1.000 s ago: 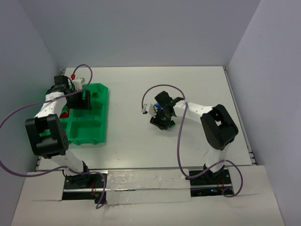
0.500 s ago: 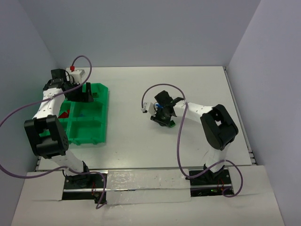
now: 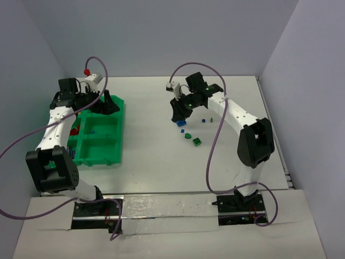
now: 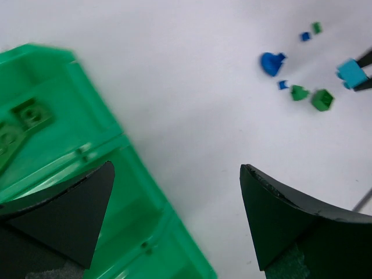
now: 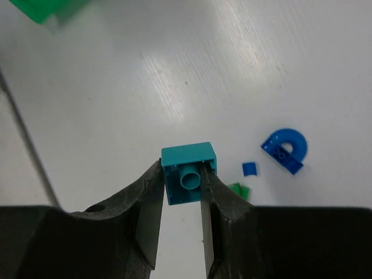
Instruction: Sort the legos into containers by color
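Right wrist view: right gripper pinched teal brick between fingertips, clear above table. Blue curved piece lay loose nearby on table. Left gripper gaped wide over green tray corner.

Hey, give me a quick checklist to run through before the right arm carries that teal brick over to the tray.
1. Teal brick pinched in the right gripper: ok.
2. Brick lifted off the table: ok, it looks clear.
3. Left gripper open and empty: ok.
4. Way over the tray free: not ok, the left gripper hangs above its far right corner.
5. Which bin takes teal: cannot tell.
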Controlling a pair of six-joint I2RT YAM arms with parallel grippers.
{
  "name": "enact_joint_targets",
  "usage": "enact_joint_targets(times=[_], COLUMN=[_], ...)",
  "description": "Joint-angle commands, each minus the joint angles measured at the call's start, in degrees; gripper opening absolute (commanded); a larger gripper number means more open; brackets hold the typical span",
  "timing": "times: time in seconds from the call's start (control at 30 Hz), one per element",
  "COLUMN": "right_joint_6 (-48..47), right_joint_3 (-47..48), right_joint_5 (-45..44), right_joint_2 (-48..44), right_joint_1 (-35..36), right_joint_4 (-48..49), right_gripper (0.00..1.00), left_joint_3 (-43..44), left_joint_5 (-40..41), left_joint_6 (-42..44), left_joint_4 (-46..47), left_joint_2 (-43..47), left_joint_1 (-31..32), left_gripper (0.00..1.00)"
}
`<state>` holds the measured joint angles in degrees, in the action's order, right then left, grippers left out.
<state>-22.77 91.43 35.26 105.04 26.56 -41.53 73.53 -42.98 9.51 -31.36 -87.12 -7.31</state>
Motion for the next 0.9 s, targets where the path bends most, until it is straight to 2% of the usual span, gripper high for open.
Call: enact_joint_targets(times=[0.0,0.1,0.17,0.3,0.33,0.43,0.5,0.53,0.57,0.73,0.87], right_joint_6=[12.3,20.5,28.0,41.9,42.7,52.6,66.2,69.2,72.3,77.5,77.7], right_joint_3=[5.3,5.5,3.9,1.4,1.3,-1.7,-4.9,-5.9,-6.9,-7.8,-7.7], right_joint_5=[14.2,20.3,24.9,31.5,32.0,36.6,39.2,39.9,40.5,41.6,42.1], right_joint_2=[3.7,4.8,5.6,6.7,6.8,8.0,8.3,8.4,8.6,8.6,8.4], right_joint_1=[-1.6,-2.2,-3.0,-4.1,-4.1,-5.2,-5.9,-6.0,-6.1,-6.5,-6.5], right_joint_4=[-0.9,2.2,8.1,18.0,19.7,30.0,43.5,44.9,50.5,56.3,57.1], right_gripper=[0.00,0.00,0.00,0.00,0.00,0.00,0.00,0.00,0.00,0.00,0.00], left_joint_3=[-4.6,-8.4,-10.7,-12.3,-12.4,-11.5,-9.8,-9.4,-8.7,-6.4,-5.3], left_joint_5=[-6.8,-6.2,-5.2,-3.2,-2.9,-1.8,-1.3,-1.0,-0.9,-1.9,-1.0], left_joint_6=[-2.6,-2.9,-2.0,-1.0,-1.5,-4.4,-5.8,-5.8,-5.9,-7.3,-7.5], left_joint_4=[13.7,22.3,26.7,33.0,33.6,37.4,38.3,38.6,38.6,38.0,37.6], left_joint_2=[4.8,6.6,7.8,7.6,7.3,5.1,3.1,2.9,1.9,-0.6,-2.7], left_joint_1=[6.4,12.0,15.5,22.3,22.7,25.5,27.9,28.5,29.2,30.4,31.2], left_gripper=[0.99,0.99,0.99,0.99,0.99,0.99,0.99,0.98,0.97,0.95,0.94])
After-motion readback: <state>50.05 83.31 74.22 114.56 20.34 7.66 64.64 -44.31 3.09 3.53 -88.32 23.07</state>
